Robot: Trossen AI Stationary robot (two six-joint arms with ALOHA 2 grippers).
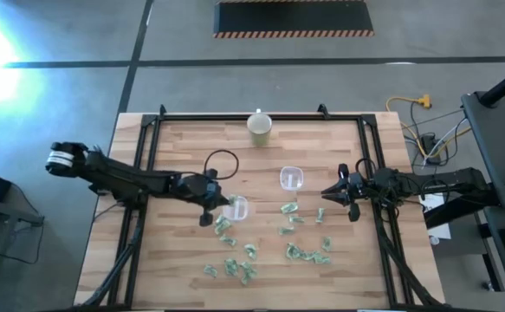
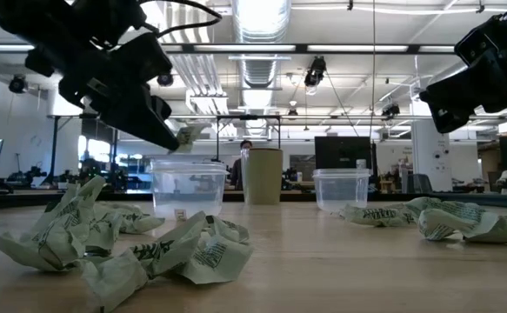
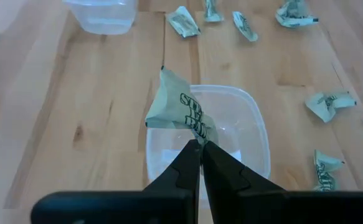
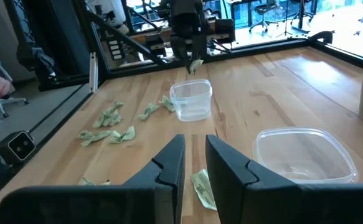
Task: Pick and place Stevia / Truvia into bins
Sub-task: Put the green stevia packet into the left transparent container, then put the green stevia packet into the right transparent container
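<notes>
The left hand (image 3: 201,144) is pinched shut on one green Stevia packet (image 3: 180,112), right above the near bin (image 3: 256,134). I think it should let go next. The right hand (image 4: 193,155) waits open over a packet on the surface (image 4: 201,186), near the far bin (image 4: 306,155).

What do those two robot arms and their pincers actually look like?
Both are slim, dark, jointed arms. The left arm has a white band at its outer end and a black cable looping beside it. Each gripper, left and right, has two flat, tapering black fingers.
</notes>
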